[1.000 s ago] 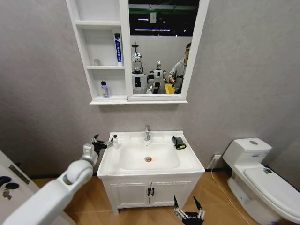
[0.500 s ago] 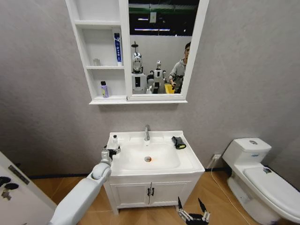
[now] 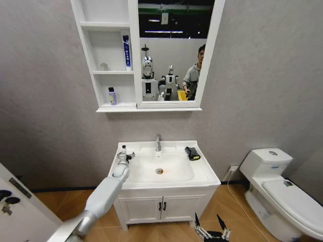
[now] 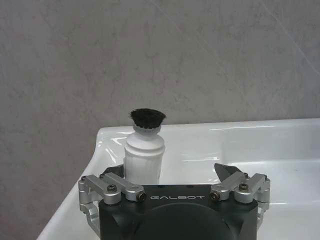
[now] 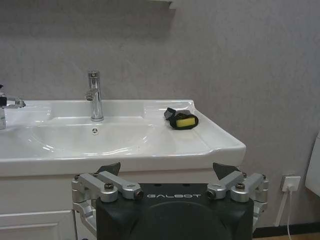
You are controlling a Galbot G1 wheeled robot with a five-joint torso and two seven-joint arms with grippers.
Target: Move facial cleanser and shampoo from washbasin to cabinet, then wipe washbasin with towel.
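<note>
A small white bottle (image 3: 123,150) with a black brush-like top (image 4: 147,117) stands on the back left corner of the white washbasin (image 3: 202,174). I cannot tell whether it is the facial cleanser or the shampoo. My left gripper (image 3: 124,158) is open right in front of it, with the bottle (image 4: 144,156) just beyond the fingers and close to one of them. The black towel (image 3: 192,153) with a yellow strip lies on the back right rim, also the towel (image 5: 181,120). The cabinet (image 3: 108,55) holds a blue tube (image 3: 126,50) and a small purple bottle (image 3: 112,96). My right gripper (image 3: 208,225) hangs open, low before the vanity.
The chrome tap (image 3: 158,142) stands behind the bowl, whose drain (image 3: 159,171) has an orange ring. A mirror (image 3: 171,50) joins the cabinet. A toilet (image 3: 282,186) stands to the right, vanity doors (image 3: 161,206) below, and a door (image 3: 15,206) at far left.
My left arm swung in from left of the washbasin to the white bottle at its back left corner. The right gripper drifted slightly right.
</note>
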